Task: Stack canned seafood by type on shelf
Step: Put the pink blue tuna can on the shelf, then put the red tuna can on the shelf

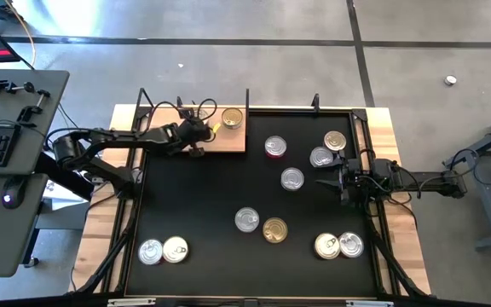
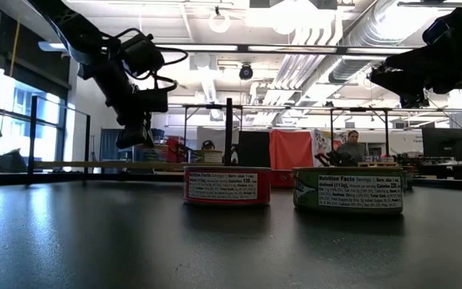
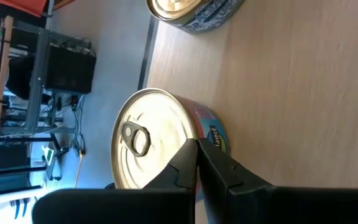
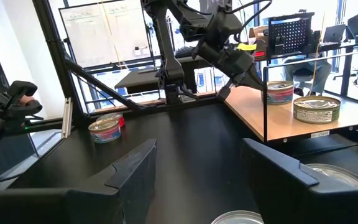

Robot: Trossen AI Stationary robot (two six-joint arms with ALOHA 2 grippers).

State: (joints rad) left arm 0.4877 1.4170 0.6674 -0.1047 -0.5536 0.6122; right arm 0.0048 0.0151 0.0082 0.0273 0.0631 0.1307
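Observation:
The shelf (image 1: 224, 141) is a light wooden board at the far left of the black mat. Two cans stand on it: one with a gold lid (image 1: 232, 118), and one with a gold lid and a red and blue side (image 3: 154, 140). My left gripper (image 3: 196, 149) is shut and slants down over the shelf, its tips beside that second can; it also shows as the left gripper (image 4: 224, 90) in the right wrist view. My right gripper (image 4: 197, 174) waits open and level at the table's right edge, with nothing between its fingers. Several more cans lie scattered on the mat (image 1: 194, 205). My left gripper has its shut fingertips (image 3: 188, 158) at the rim and side wall (image 3: 211, 134) of the can with the red and blue side, which stands on its base on the shelf. Whether the tips touch it, I cannot tell.
Loose cans on the mat: a red-sided one (image 1: 275, 147), a pair (image 1: 327, 148) at the far right, single ones (image 1: 292, 178) (image 1: 246, 219) (image 1: 274, 229), a pair (image 1: 339, 246) at the near right, and a pair (image 1: 163, 251) at the near left. Black frame posts (image 1: 247, 101) rise behind the shelf.

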